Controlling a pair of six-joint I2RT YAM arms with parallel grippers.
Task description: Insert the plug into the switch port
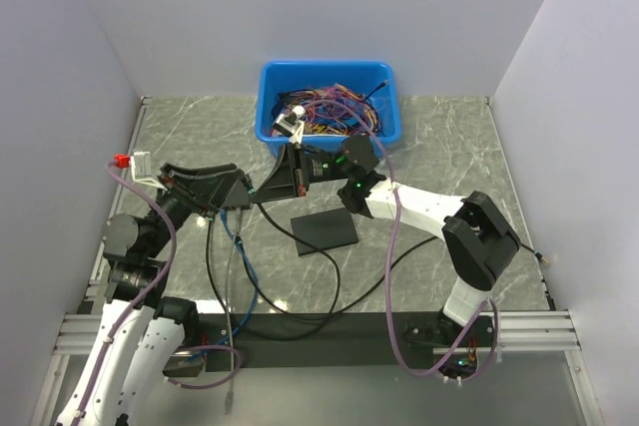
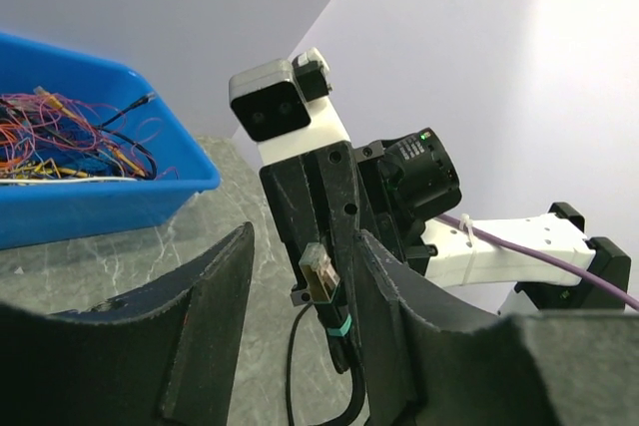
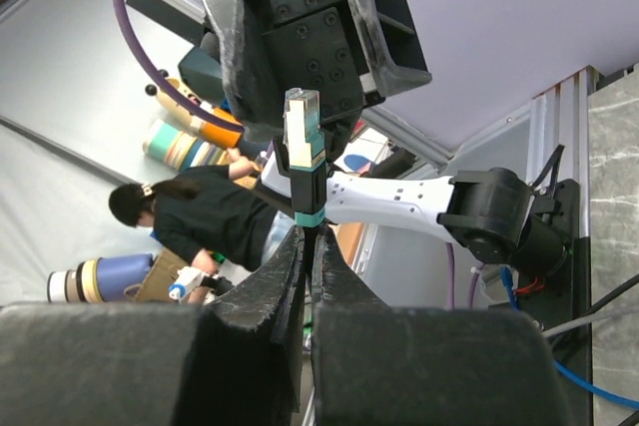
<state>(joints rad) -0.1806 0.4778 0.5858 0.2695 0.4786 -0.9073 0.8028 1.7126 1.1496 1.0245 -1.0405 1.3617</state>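
Note:
My right gripper (image 3: 308,236) is shut on the plug (image 3: 302,137), pinching it just below its teal band. The plug has a clear tip and a black boot, and it stands free above the pads. My left gripper (image 2: 305,236) is open, and the plug (image 2: 324,276) hangs between its two fingers without touching them. From above, the two grippers meet nose to nose over the table's left middle: left (image 1: 235,190), right (image 1: 262,192). A flat black rectangular box (image 1: 324,231) lies on the table just right of them. No socket row shows on it, so I cannot tell whether it is the switch.
A blue bin (image 1: 270,97) full of loose coloured wires stands at the back centre. The plug's black cable (image 1: 300,291) loops over the table toward the front rail, with a blue cable (image 1: 240,246) beside it. White walls close in left and right.

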